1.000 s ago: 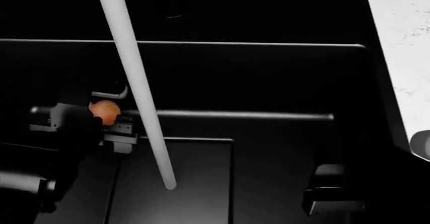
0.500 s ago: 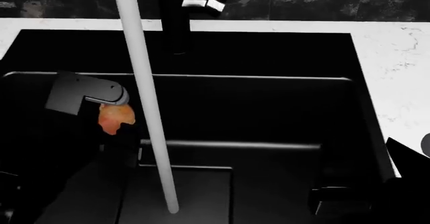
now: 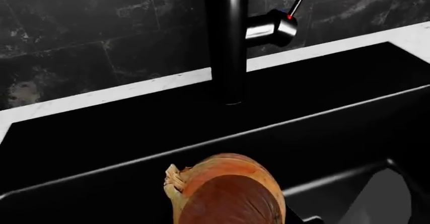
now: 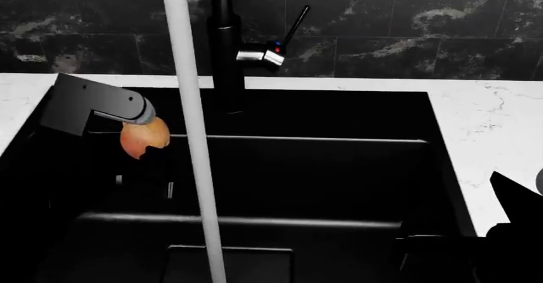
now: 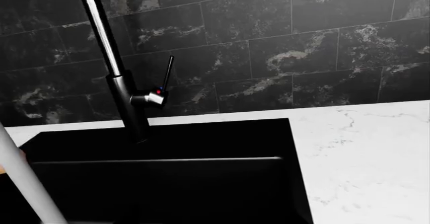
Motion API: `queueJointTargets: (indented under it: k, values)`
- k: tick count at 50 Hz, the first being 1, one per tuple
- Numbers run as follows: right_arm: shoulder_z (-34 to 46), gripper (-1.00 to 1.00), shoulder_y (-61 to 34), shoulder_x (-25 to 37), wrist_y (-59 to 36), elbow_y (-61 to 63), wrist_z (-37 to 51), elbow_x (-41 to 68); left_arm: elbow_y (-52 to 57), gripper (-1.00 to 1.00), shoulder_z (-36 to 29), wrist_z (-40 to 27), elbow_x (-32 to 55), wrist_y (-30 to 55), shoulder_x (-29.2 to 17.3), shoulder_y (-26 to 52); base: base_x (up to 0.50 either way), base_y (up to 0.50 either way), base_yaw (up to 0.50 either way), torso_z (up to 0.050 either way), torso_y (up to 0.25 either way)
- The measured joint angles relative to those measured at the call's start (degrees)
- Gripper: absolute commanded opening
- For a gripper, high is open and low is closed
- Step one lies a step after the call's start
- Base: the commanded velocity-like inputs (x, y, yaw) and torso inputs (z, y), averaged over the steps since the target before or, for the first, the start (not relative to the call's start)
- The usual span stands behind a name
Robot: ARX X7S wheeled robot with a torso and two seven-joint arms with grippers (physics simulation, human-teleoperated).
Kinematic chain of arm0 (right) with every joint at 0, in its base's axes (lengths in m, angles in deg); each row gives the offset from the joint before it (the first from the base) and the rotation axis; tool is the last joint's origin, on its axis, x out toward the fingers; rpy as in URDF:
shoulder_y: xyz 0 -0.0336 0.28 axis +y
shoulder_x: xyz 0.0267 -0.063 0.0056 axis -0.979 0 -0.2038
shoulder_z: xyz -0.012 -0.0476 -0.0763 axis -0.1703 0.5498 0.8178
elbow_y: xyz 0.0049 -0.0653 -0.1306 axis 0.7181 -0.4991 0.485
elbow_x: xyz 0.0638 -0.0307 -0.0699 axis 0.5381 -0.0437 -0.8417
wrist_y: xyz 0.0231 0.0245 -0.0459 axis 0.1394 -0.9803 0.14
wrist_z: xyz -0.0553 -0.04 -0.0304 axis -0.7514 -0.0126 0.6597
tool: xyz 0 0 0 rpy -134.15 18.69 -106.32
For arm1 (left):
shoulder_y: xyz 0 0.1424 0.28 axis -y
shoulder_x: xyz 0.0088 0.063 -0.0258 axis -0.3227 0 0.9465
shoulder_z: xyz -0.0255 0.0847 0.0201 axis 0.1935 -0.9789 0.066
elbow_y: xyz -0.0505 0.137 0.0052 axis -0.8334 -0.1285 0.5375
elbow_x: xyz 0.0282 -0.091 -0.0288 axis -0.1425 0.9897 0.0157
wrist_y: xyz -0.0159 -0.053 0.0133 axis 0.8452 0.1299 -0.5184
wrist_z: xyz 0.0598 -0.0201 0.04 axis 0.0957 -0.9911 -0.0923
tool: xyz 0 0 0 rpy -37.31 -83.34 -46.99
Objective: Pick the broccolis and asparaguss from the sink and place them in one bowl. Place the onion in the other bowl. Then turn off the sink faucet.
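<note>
My left gripper [image 4: 136, 125] is shut on the orange-tan onion [image 4: 146, 140] and holds it up at the black sink's [image 4: 322, 168] left side, near rim height. In the left wrist view the onion [image 3: 228, 194] fills the space at the jaws and hides the fingers. The sink faucet [image 4: 223, 48] stands behind the basin with its thin lever [image 4: 295, 21] raised, and a white stream of water [image 4: 193, 149] runs down into the sink. My right gripper [image 4: 428, 252] is a dark shape above the sink's right edge. Broccolis, asparagus and bowls are out of view.
White marble counter [image 4: 496, 137] borders the sink on the right and behind, and it also shows in the right wrist view [image 5: 363, 158]. A dark tiled wall [image 4: 407, 22] rises behind the faucet. The water stream falls just right of the held onion.
My left gripper has lifted the onion from low in the basin up to rim height. The head view has tilted up, bringing faucet, wall and counter into sight.
</note>
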Motion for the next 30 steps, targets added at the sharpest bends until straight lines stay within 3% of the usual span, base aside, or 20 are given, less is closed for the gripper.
queueJointTargets:
  k: [18, 30]
  values:
    - [1.31, 1.00, -1.93, -0.21, 0.97, 0.59, -2.28, -2.48, 11.54, -1.00, -1.04, 2.99, 1.86, -2.35, -6.34, -1.16, 0.00, 0.00, 0.00, 0.000, 0.000]
    - [1.85, 1.00, -3.36, 0.46, 0.49, 1.33, -1.87, -2.30, 18.02, -1.00, 2.11, 6.33, 4.46, -0.02, -11.56, -1.16, 0.00, 0.00, 0.00, 0.000, 0.000]
